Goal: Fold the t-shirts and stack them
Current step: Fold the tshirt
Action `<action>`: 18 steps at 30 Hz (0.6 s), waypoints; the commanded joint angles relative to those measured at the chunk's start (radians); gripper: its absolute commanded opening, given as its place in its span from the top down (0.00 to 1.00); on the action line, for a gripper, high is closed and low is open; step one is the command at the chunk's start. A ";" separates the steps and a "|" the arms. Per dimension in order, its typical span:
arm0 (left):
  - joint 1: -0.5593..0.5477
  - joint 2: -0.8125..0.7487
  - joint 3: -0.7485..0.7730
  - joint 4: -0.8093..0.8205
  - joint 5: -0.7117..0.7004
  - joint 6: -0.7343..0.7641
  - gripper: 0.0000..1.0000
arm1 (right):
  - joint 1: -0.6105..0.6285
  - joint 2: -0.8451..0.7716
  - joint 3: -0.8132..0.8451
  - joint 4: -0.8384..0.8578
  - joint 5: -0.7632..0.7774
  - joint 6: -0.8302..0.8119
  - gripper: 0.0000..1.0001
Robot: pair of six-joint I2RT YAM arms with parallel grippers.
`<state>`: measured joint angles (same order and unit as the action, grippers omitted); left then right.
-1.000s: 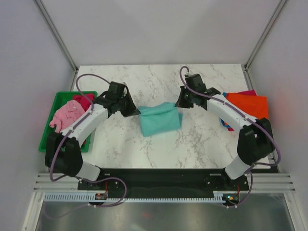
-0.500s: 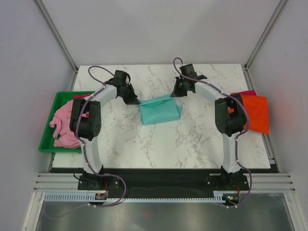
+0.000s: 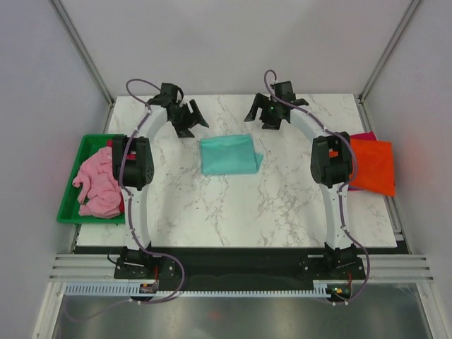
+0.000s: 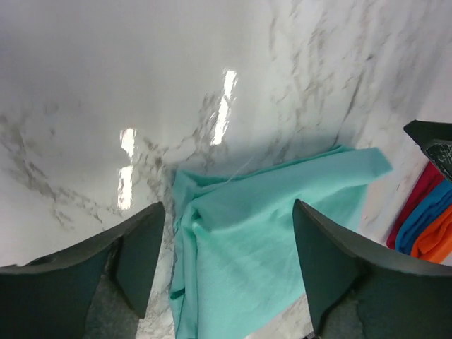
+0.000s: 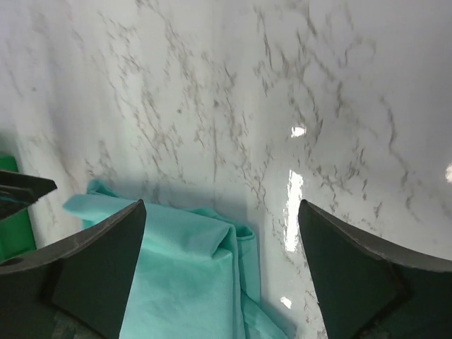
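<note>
We judge one shirt's fold to be all but done, with more waiting. At the left, the tray (image 3: 90, 146) holds a pink shirt (image 3: 99, 187) in a crumpled heap, not yet folded. Our left hand (image 3: 191, 123) hovers off the far left corner of the teal shirt (image 3: 227, 155), fingers spread and gripping nothing. The teal shirt lies in the middle of the bench (image 3: 233, 212) as a rough rectangle, apart from both hands. Our right hand (image 3: 263, 120) hovers off its far right corner, likewise spread and empty. At the right edge an orange shirt (image 3: 373, 166) tops a flat stack, a blue shirt (image 4: 427, 217) and a magenta shirt (image 3: 364, 135) peeping out below. Next, we think, the teal shirt needs tidying or carrying to that stack. Both hands must pinch all layers at matching corners and lift together, or the fold may slump. The tray is hard green plastic. The shirts are soft and matte, the teal one rumpled along its far edge. The bench is glossy and marble-patterned, likely slick under thin cloth.
</note>
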<state>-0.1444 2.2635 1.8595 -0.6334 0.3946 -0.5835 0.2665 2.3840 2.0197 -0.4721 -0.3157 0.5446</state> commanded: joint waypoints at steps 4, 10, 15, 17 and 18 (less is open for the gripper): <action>0.005 -0.046 0.379 -0.169 0.033 0.119 0.13 | -0.033 -0.169 0.050 0.079 -0.123 -0.012 0.02; -0.086 -0.284 0.036 -0.095 -0.030 0.129 0.26 | 0.011 -0.459 -0.471 0.378 -0.264 0.052 0.02; -0.217 -0.473 -0.281 0.090 0.042 0.103 0.31 | 0.045 -0.510 -0.722 0.689 -0.478 0.164 0.21; -0.244 -0.496 -0.397 0.190 0.088 0.077 0.35 | 0.050 -0.496 -0.795 0.780 -0.528 0.231 0.37; -0.247 -0.504 -0.428 0.219 0.101 0.068 0.35 | 0.051 -0.476 -0.812 0.837 -0.554 0.250 0.43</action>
<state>-0.3851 1.7897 1.5303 -0.5613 0.4244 -0.5011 0.3271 1.8694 1.2697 0.1238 -0.7254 0.6941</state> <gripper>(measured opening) 0.654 0.605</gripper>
